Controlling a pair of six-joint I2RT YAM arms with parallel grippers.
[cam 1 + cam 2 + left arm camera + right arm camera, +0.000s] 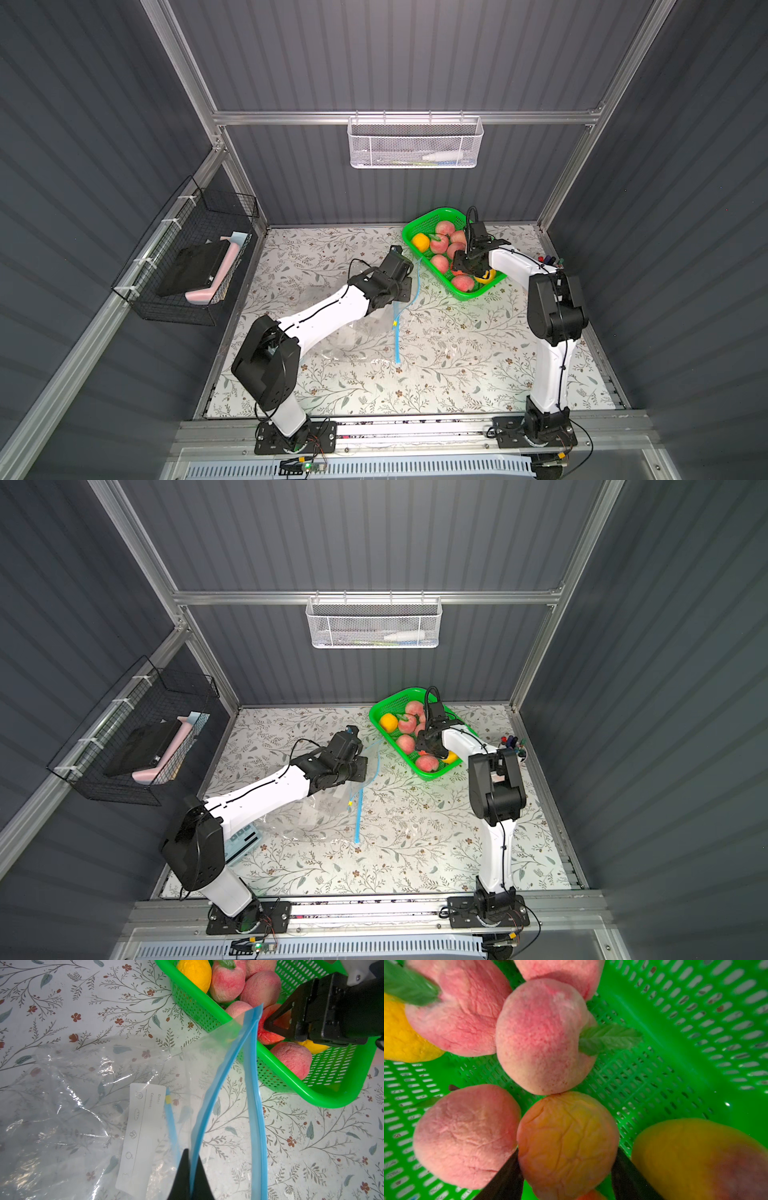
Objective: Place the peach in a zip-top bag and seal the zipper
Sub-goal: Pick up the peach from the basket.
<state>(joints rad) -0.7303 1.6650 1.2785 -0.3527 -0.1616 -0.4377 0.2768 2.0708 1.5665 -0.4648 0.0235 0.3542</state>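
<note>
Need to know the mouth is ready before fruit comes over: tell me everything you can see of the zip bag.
The bag is clear, crinkled plastic lying on the flowered table, with a white label, a yellow tab beside it and blue zipper strips. Its mouth is open: the left claw is shut on one strip, holding it up, apart from the other. No fruit inside.

Robot lab cell, ribbed walls [395, 54], aluminium frame [291, 117], left arm [324, 311], right arm [552, 365], rail-mounted
</note>
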